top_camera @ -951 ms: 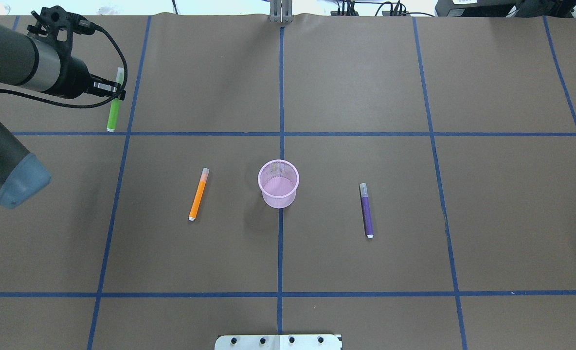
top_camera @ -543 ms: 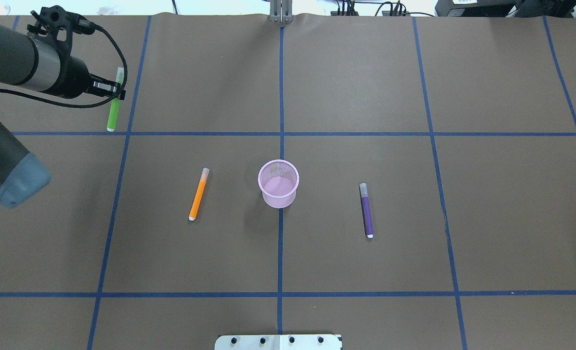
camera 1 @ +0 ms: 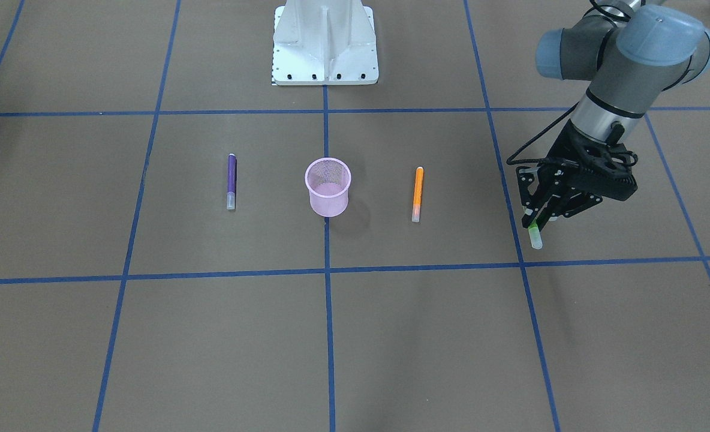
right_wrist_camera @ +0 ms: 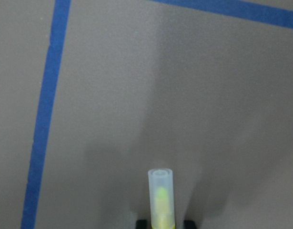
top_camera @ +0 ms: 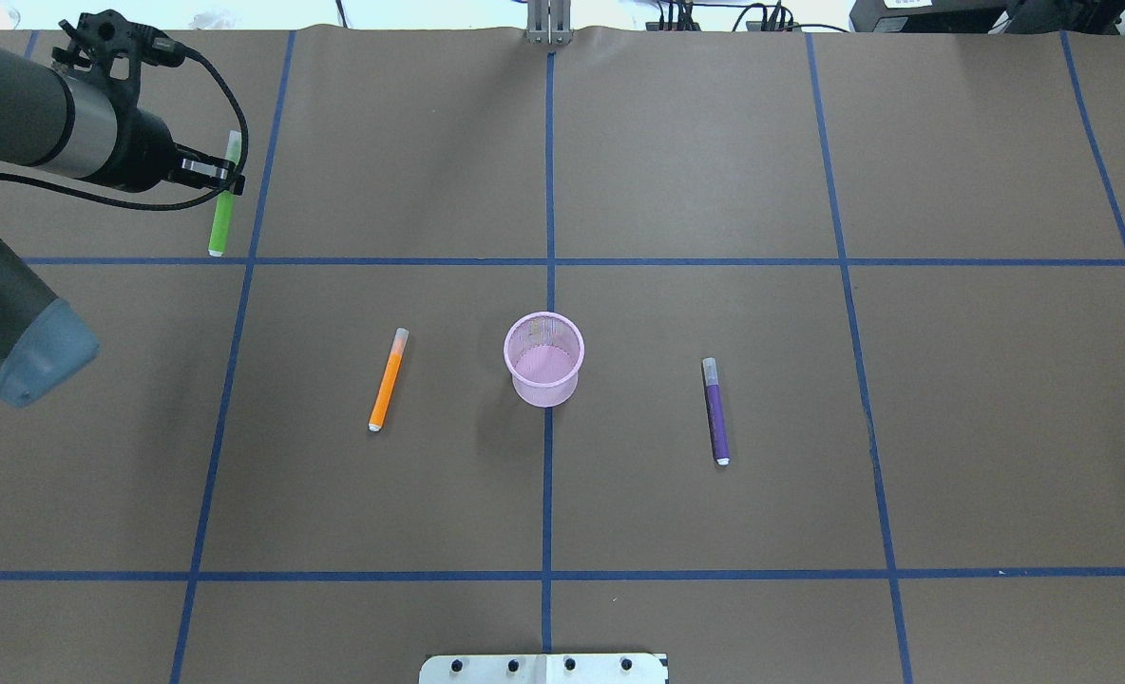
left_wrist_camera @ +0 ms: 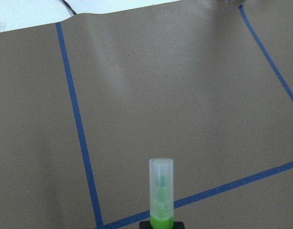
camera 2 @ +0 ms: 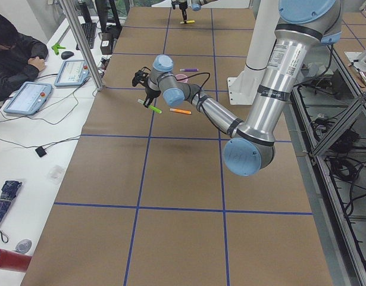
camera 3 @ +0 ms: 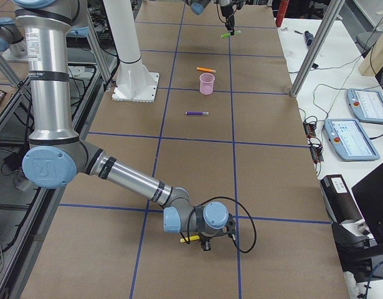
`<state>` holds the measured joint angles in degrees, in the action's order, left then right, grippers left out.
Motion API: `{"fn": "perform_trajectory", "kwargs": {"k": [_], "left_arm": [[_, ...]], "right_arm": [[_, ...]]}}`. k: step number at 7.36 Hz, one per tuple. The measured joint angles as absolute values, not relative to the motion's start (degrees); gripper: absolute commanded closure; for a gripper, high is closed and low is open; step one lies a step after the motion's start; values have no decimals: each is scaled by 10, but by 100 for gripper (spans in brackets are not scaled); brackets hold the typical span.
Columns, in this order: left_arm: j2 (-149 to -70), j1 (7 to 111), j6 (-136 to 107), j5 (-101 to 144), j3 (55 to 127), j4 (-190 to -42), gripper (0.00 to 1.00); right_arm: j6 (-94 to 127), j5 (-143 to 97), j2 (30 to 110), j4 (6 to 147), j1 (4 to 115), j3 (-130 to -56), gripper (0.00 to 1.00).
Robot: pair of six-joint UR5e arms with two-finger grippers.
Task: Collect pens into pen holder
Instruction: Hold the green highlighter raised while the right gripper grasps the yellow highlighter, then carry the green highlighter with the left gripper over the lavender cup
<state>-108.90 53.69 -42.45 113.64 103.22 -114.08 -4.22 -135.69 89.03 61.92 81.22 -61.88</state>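
The pink mesh pen holder (top_camera: 543, 372) (camera 1: 328, 201) stands upright at the table's middle. The orange pen (top_camera: 387, 380) (camera 1: 417, 193) lies to its left in the overhead view and the purple pen (top_camera: 716, 418) (camera 1: 231, 180) to its right. My left gripper (top_camera: 219, 176) (camera 1: 535, 219) is shut on the green pen (top_camera: 221, 218) (left_wrist_camera: 161, 195) and holds it above the table's far left part, pale cap pointing away. My right gripper (camera 3: 200, 240) is low at the table's far right end, outside the overhead view, closing on a yellow pen (right_wrist_camera: 161, 200).
Blue tape lines (top_camera: 548, 261) divide the brown table cover into squares. The robot's white base plate (camera 1: 325, 42) sits at the near middle edge. An operator (camera 2: 13, 53) and tablets are beside the far edge in the exterior left view.
The left forearm has not moved. The green pen stays in the left gripper at the same place. The other pens and the holder have not moved.
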Motion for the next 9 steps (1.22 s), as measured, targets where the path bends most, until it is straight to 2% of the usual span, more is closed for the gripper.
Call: {"fn": "perform_trajectory", "kwargs": {"k": [5,7,9], "left_arm": [[-1114,530,-424,1085,1040,-1158,100],[-1122,508,-464,1031,1042,-1249,100],[-1119,421,-518,906,1038,-1362,100]], "right_arm": [[-35,-1361,884,617,812,-643,100],[-19,-1364,877,617,814,-670,100],[-7,-1366,864,617,817,-684,100]]}}
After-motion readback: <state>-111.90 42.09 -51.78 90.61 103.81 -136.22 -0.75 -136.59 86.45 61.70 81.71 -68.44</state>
